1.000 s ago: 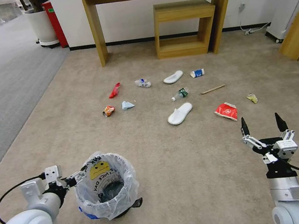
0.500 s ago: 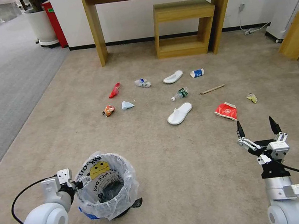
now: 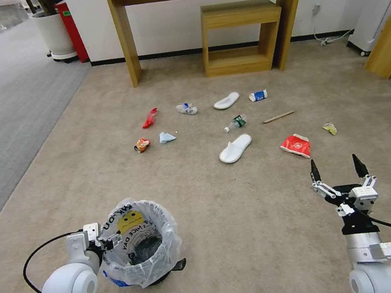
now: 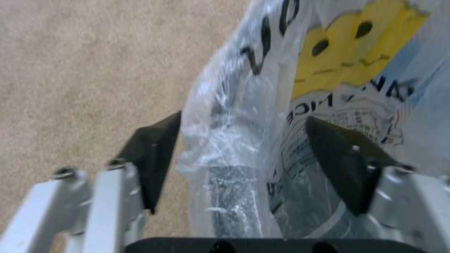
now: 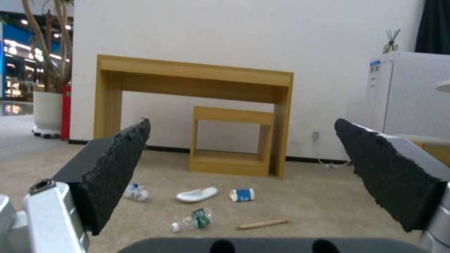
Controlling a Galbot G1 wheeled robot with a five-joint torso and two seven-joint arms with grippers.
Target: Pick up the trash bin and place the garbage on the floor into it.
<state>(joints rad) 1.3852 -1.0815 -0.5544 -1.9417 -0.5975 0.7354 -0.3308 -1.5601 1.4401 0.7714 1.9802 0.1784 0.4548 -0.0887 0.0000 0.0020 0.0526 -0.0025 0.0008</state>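
The trash bin (image 3: 139, 244) is seen at the lower left of the head view, upright on the carpet. Its lined rim is straddled by the left tool (image 4: 244, 154), spread wide and not yet closed. The right tool (image 3: 336, 176) is held open and empty at lower right. The garbage (image 3: 235, 148) is scattered mid-frame. The bin-grasping step appears to be in hand; closing on the rim is judged necessary next.

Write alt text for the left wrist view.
The left gripper, fingers open, straddles the rim of the trash bin: one finger outside over beige carpet, one inside its clear plastic liner printed with a yellow smiley.
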